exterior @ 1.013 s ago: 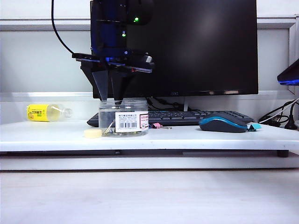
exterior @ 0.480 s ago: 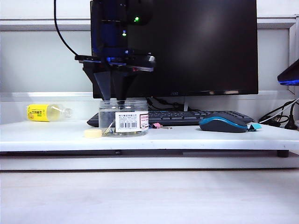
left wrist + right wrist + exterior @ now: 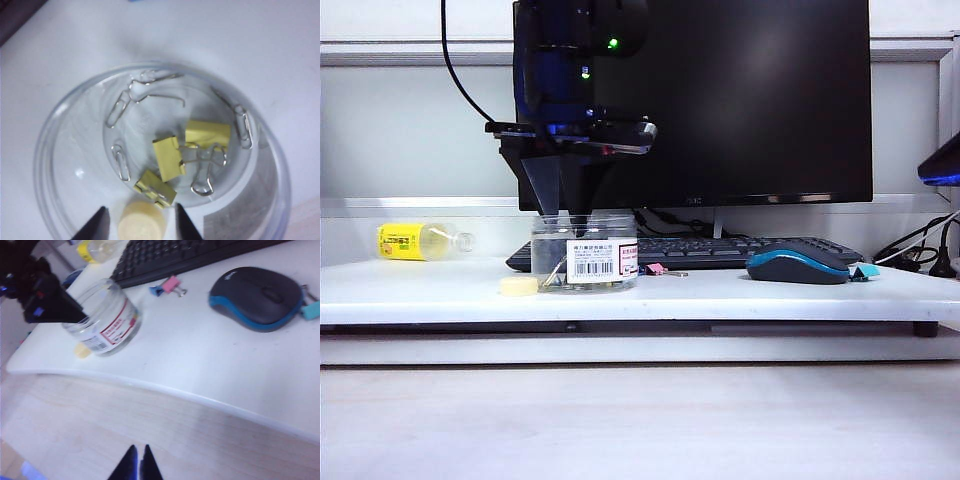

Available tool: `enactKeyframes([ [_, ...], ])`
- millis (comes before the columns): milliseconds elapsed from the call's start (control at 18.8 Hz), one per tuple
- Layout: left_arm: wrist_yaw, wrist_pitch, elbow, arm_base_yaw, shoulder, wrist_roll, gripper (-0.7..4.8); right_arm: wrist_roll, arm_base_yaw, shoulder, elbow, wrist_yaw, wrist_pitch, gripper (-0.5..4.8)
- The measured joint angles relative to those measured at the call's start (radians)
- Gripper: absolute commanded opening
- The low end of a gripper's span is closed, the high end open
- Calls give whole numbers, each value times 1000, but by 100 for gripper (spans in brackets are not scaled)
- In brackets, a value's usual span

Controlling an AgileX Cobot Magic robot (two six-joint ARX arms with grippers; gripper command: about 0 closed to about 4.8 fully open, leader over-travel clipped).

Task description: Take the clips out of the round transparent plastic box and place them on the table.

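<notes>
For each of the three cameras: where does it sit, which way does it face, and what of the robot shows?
Exterior: low, facing the table edge-on; left gripper dips into the round transparent plastic box.
Left wrist: straight down into the box at yellow clips; open left gripper shows.
Right wrist: off the table's front edge, slanting across it at the mouse; shut right gripper shows.
Shared: box, cream lid.

1. The exterior view is evenly and brightly lit; the desk [image 3: 770, 295] is nearly washed out.
2. A soft shadow is cast beneath the desk edge.
3. The left wrist view is softly blurred, with glare on the round transparent plastic box [image 3: 60, 150].
4. The right wrist view is hazy and overexposed at its edges.
</notes>
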Motion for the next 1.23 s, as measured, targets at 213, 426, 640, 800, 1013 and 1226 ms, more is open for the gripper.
enactKeyframes([
  [213, 1, -6, 2, 0, 40, 5, 178, 0, 0, 1, 0, 4, -1, 22],
  [426, 0, -19, 2, 0, 60, 13, 177, 0, 0, 1, 0, 5, -2, 22],
  [640, -14, -19, 2, 0, 60, 13, 158, -3, 0, 1, -19, 31, -3, 22],
  [800, -16, -10, 2, 0, 60, 13, 87, -3, 0, 1, -21, 31, -2, 22],
  [1013, -15, 14, 2, 0, 63, 13, 87, -3, 0, 0, -21, 31, -2, 22],
  [1226, -16, 5, 5, -1, 106, 13, 90, -3, 0, -1, -21, 31, -2, 22],
])
